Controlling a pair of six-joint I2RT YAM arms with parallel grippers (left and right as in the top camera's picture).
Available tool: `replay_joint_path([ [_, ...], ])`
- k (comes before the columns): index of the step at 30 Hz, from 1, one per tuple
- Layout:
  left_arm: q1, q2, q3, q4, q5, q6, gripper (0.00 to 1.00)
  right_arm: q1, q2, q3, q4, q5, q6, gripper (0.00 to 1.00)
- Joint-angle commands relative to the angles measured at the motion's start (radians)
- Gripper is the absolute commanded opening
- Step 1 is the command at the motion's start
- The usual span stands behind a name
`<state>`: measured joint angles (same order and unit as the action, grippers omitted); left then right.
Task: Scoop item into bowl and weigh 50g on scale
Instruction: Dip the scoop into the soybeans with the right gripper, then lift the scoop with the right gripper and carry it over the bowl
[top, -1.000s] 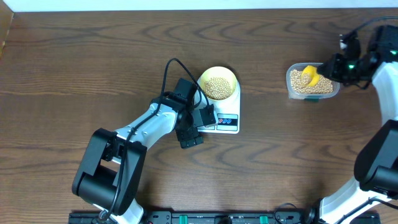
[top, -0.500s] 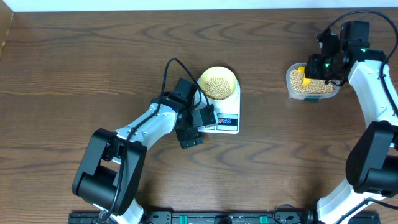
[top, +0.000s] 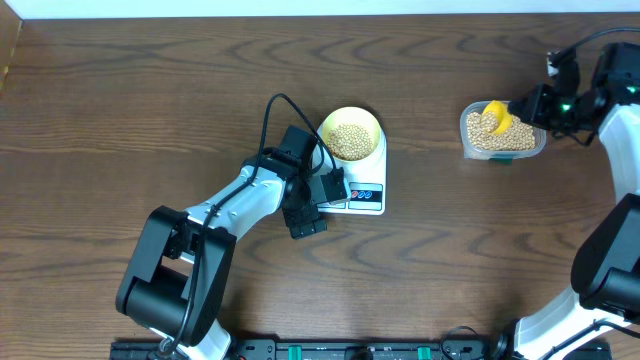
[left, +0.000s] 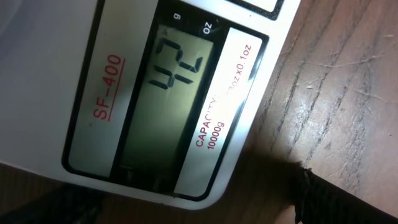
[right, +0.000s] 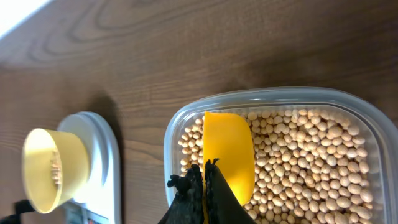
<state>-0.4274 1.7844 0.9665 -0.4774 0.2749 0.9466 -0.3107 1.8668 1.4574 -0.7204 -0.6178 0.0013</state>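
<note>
My right pincer (right: 204, 174) clamps the yellow scoop (right: 229, 146); my left pincer (top: 318, 205) gapes beside the scale (top: 366, 196). A heaped load of soybeans (right: 311, 162) could overshoot the bowl (top: 373, 122).

Most of the scale (left: 168, 99) beyond the left-wrist frame — handle of the scoop (right: 229, 146) behind the right hand (right: 204, 167)

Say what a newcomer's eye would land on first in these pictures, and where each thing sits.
The bright yellow scoop stands out first, held by the shut right gripper over the clear tub of tan beans on the table's right side. Next comes the pale yellow bowl, part-filled with beans, on the white scale mid-table. The scale's lit display fills the left wrist view.
</note>
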Motion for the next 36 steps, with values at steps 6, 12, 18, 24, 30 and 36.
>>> replay_joint_path([
  [6, -0.011, 0.058, -0.013, -0.003, 0.019, 0.029, 0.98, -0.101, -0.016, -0.007, 0.004, -0.277, 0.029, 0.01],
  [12, -0.011, 0.058, -0.013, -0.003, 0.019, 0.029, 0.97, -0.1, -0.016, -0.007, 0.02, -0.344, 0.029, 0.01],
  [18, -0.011, 0.058, -0.013, -0.003, 0.019, 0.029, 0.98, -0.066, -0.016, -0.007, 0.082, -0.459, 0.063, 0.01],
  [24, -0.011, 0.058, -0.013, -0.003, 0.019, 0.029, 0.98, 0.009, -0.016, -0.007, 0.141, -0.459, 0.066, 0.01],
  [30, -0.011, 0.058, -0.013, -0.003, 0.019, 0.029, 0.98, 0.141, -0.016, -0.007, 0.248, -0.459, 0.09, 0.01],
  [36, -0.011, 0.058, -0.013, -0.003, 0.019, 0.029, 0.98, 0.282, -0.016, -0.007, 0.367, -0.466, 0.103, 0.01],
])
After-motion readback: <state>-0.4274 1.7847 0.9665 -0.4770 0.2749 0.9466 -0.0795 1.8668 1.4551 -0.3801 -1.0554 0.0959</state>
